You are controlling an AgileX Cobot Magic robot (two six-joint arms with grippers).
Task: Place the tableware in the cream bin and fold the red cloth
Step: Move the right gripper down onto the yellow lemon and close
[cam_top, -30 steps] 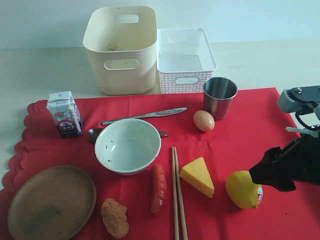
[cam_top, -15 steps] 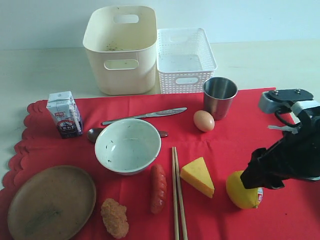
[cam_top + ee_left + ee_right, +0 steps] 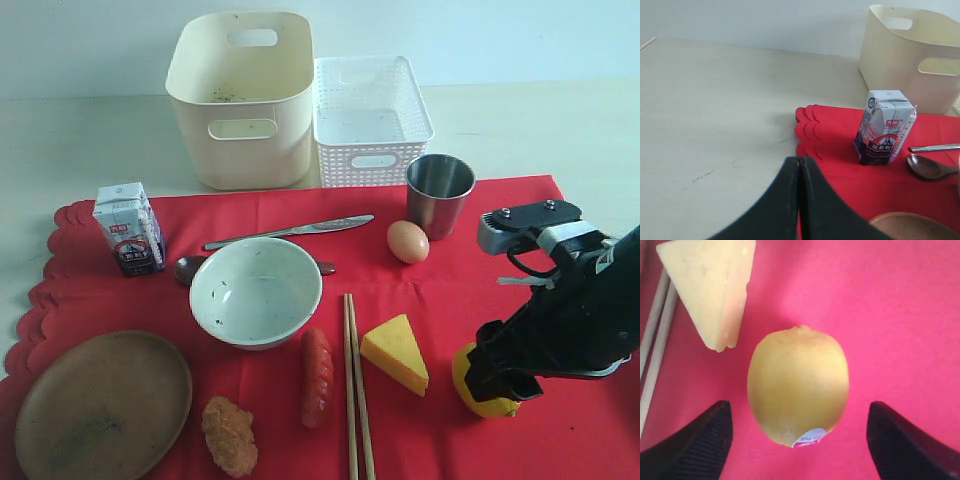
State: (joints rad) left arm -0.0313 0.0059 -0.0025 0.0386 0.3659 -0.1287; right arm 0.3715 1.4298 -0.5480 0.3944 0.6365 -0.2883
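a: your right gripper (image 3: 799, 440) is wide open, empty, straddling the yellow lemon (image 3: 797, 385). why?
b: probably to clear the bright red fabric cloth (image 3: 480, 270) for folding. the speckled pale green bowl (image 3: 256, 291) sits mid-cloth, not in the tall cream plastic bin (image 3: 240, 150).

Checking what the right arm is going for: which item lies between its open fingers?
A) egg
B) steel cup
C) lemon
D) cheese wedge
C: the right wrist view shows the lemon lying between the spread fingers of the right gripper.
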